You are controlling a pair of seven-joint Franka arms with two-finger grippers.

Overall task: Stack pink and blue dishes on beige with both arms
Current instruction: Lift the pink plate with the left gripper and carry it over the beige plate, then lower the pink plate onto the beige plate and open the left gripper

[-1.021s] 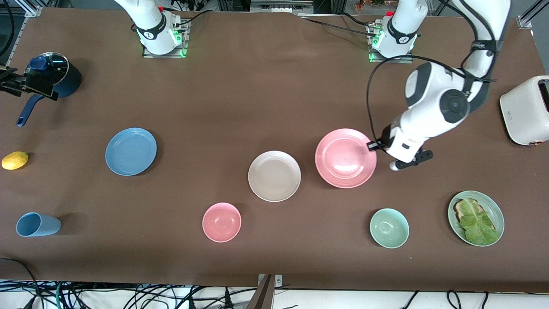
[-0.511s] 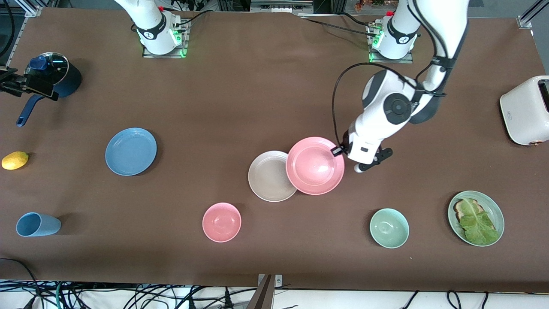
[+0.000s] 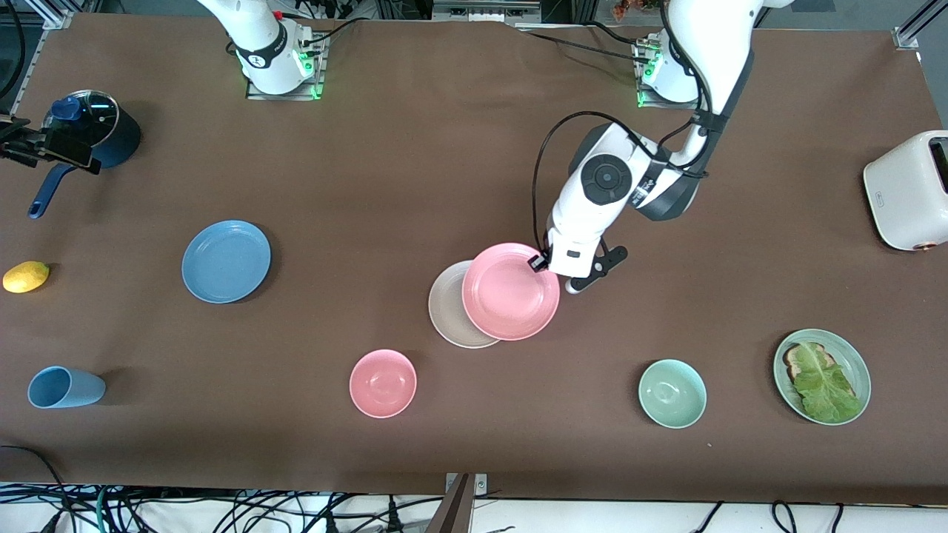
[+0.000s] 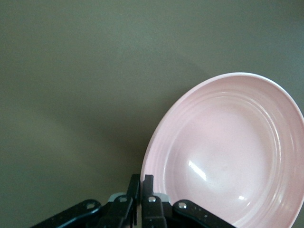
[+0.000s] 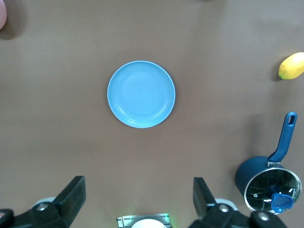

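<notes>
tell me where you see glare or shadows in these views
Left wrist view: small white glints inside the pink plate, which throws a soft shadow on the table. Front view: the blue plate and blue cup cast soft shadows. Right wrist view: even light, no glare on the blue plate.

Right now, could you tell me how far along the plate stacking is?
Nothing is stacked yet. The left gripper holds the pink plate by its rim, over most of the beige plate but not released. The blue plate lies untouched on the table, with the open right gripper waiting above it.
</notes>
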